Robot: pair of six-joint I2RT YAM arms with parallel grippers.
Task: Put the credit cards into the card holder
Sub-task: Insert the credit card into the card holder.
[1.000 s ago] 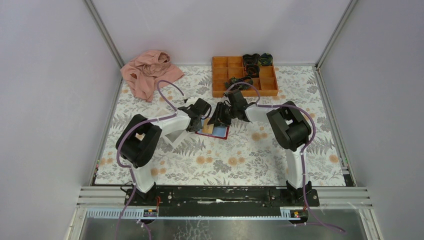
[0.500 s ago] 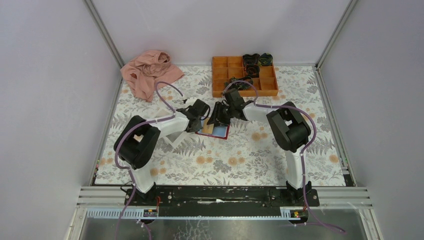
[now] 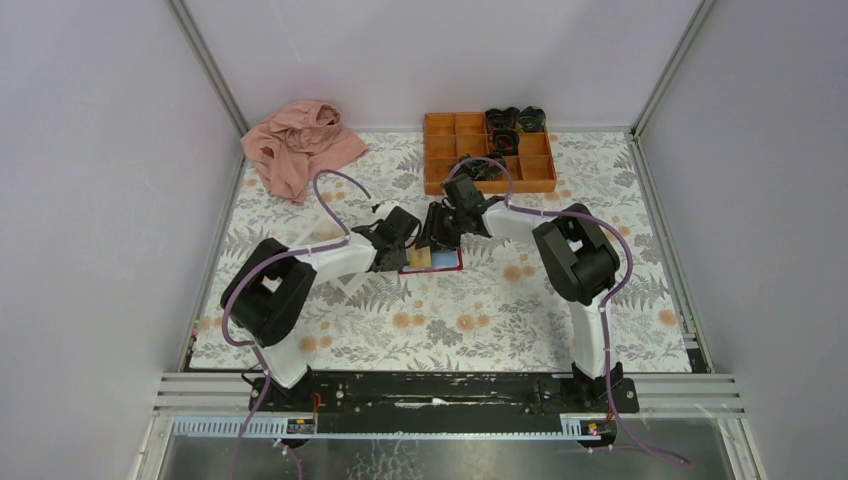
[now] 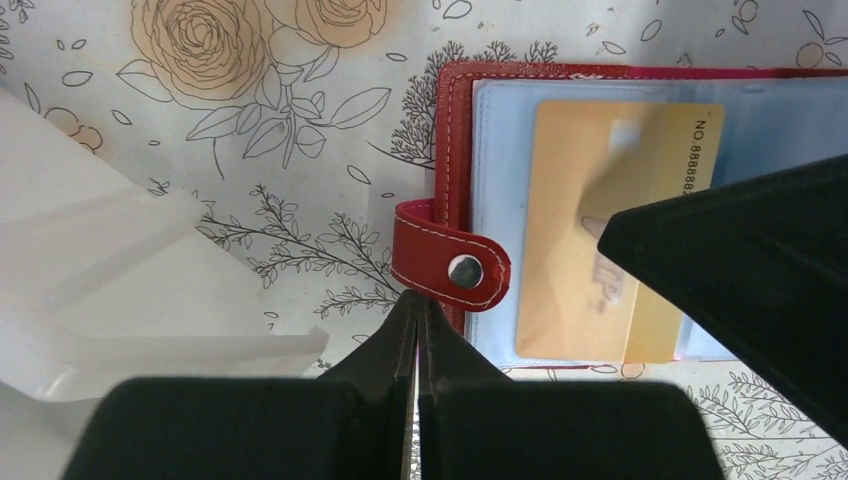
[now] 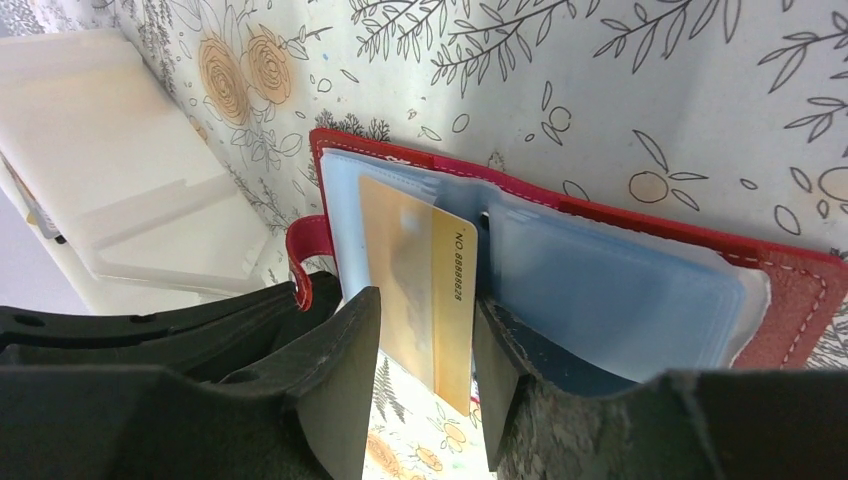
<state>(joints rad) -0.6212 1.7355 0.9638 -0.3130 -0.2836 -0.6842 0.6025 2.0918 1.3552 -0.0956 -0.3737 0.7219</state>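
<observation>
The dark-red card holder (image 3: 446, 262) lies open on the flowered cloth, pale blue inside up. It also shows in the left wrist view (image 4: 452, 130) and the right wrist view (image 5: 790, 300). A golden credit card (image 4: 570, 250) lies on its left half, partly under the clear sleeve, its near end over the holder's edge. My left gripper (image 4: 417, 300) is shut, its tips on the snap tab (image 4: 452, 267). My right gripper (image 5: 428, 300) is open and its fingers straddle the card (image 5: 425, 280); one fingertip (image 4: 610, 228) rests over the card's middle. Both grippers, left (image 3: 405, 240) and right (image 3: 438, 232), meet over the holder.
A white tray (image 4: 110, 300) lies just left of the holder, under my left arm (image 3: 340, 278). An orange compartment box (image 3: 488, 170) with black items stands at the back. A pink cloth (image 3: 297, 145) lies at the back left.
My left gripper has moved nearer to the holder's left edge by the snap tab. The golden card now shows flat on the holder. My right gripper opened slightly.
</observation>
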